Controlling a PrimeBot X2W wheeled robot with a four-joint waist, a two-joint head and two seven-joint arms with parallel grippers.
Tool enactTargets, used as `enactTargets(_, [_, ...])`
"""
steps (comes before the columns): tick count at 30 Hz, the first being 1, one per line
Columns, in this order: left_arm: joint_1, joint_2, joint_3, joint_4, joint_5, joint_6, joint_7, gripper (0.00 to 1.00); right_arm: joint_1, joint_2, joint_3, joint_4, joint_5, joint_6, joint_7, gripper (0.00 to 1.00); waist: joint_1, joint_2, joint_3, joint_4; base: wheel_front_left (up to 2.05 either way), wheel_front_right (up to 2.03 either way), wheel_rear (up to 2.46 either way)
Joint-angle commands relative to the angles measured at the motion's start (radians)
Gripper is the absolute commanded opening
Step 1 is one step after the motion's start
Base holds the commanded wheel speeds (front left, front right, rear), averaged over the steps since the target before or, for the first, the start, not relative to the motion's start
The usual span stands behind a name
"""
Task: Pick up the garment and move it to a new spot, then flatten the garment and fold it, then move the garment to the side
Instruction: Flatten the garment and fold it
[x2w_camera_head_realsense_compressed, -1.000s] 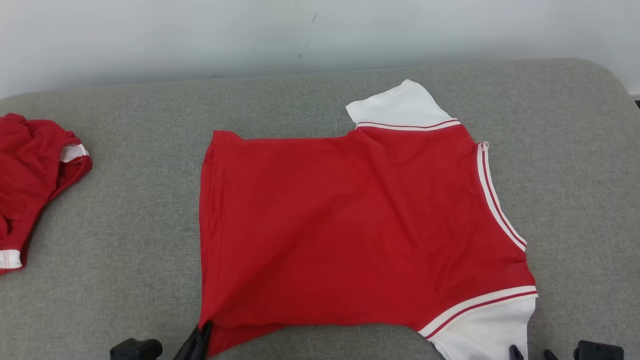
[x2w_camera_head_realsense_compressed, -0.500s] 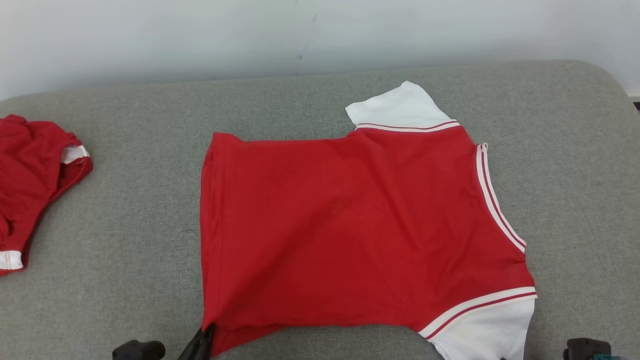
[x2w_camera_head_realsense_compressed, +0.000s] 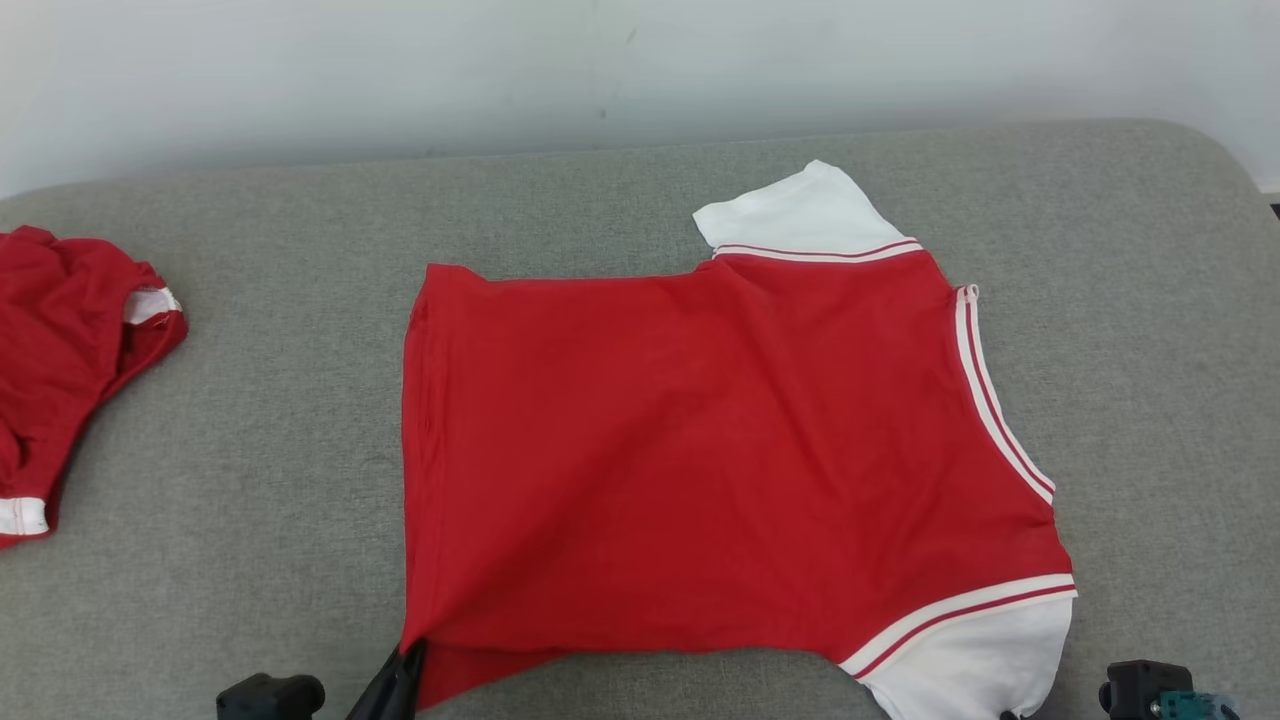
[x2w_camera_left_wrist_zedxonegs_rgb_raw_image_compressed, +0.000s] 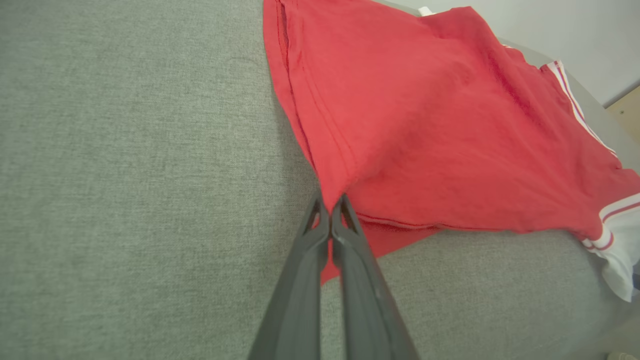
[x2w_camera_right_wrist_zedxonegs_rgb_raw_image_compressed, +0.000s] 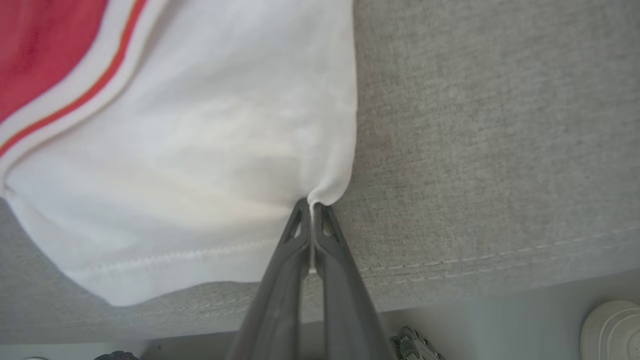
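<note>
A red garment (x2w_camera_head_realsense_compressed: 700, 450) with white sleeves and striped trim lies spread on the grey cushion (x2w_camera_head_realsense_compressed: 250, 450), collar toward the right. My left gripper (x2w_camera_head_realsense_compressed: 405, 660) is shut on the garment's near left hem corner (x2w_camera_left_wrist_zedxonegs_rgb_raw_image_compressed: 345, 192), its fingers pinching the red cloth (x2w_camera_left_wrist_zedxonegs_rgb_raw_image_compressed: 327, 215). My right gripper (x2w_camera_right_wrist_zedxonegs_rgb_raw_image_compressed: 312, 206) is shut on the edge of the near white sleeve (x2w_camera_right_wrist_zedxonegs_rgb_raw_image_compressed: 200, 150), close to the cushion's front seam. That white sleeve (x2w_camera_head_realsense_compressed: 975, 650) reaches the bottom edge of the head view.
A second red garment (x2w_camera_head_realsense_compressed: 60, 360) lies crumpled at the cushion's far left. A pale wall (x2w_camera_head_realsense_compressed: 600, 60) runs behind the cushion. Beyond the cushion's front edge, the floor (x2w_camera_right_wrist_zedxonegs_rgb_raw_image_compressed: 500, 320) and a white object (x2w_camera_right_wrist_zedxonegs_rgb_raw_image_compressed: 612, 330) lie below.
The right gripper's fingertips have dropped out of the head view's bottom edge. The garment has barely shifted, and the left gripper keeps its hold on the hem.
</note>
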Motion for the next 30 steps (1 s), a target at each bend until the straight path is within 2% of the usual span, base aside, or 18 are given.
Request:
enactTargets(1, [0.006,0.004,0.000,-0.005,0.001,0.004,0.003,0.00,-0.041,0.011,0.001,-0.007,-0.006,0.005,-0.023,0.00,0.0001,0.0000,-0.004,0.005,0.00,0.00,0.00])
enactTargets(5, [0.013,-0.005,0.009,-0.024,-0.014,0.008,-0.012,0.00,-0.030,0.013,-0.033,-0.060,0.015,0.005,-0.056,0.00,0.0001,0.0000,-0.015,0.011,0.00,0.00,0.00])
enactTargets(8, [0.017,-0.017,0.019,-0.046,-0.049,0.002,-0.017,0.00,0.005,0.022,-0.067,-0.131,0.074,0.004,-0.058,0.00,0.0001,0.0000,-0.024,0.012,0.00,0.00,0.00])
enactTargets(11, [0.019,-0.020,0.023,-0.069,-0.075,-0.005,-0.007,0.00,0.045,0.031,-0.111,-0.231,0.130,0.004,-0.017,0.00,0.0001,0.0000,-0.033,0.012,0.00,0.00,0.00])
enactTargets(12, [0.019,-0.020,0.023,-0.069,-0.075,-0.005,-0.007,0.00,0.045,0.031,-0.111,-0.231,0.130,0.004,-0.017,0.00,0.0001,0.0000,-0.033,0.012,0.00,0.00,0.00])
enactTargets(21, [0.060,-0.005,0.041,-0.142,-0.121,-0.016,0.000,0.00,0.162,0.042,-0.235,-0.512,0.213,0.004,0.123,0.00,0.0001,0.0000,-0.038,-0.008,0.00,0.00,0.00])
enactTargets(26, [0.055,0.001,0.038,-0.143,-0.130,-0.020,-0.004,0.00,0.134,0.042,-0.229,-0.551,0.273,0.004,0.135,0.00,0.0001,0.0000,-0.037,-0.014,0.00,0.00,0.00])
enactTargets(30, [0.014,-0.001,0.025,-0.136,-0.137,-0.026,0.009,0.00,0.077,0.042,-0.188,-0.549,0.265,0.004,0.155,0.00,0.0001,0.0000,-0.028,-0.011,0.00,0.00,0.00])
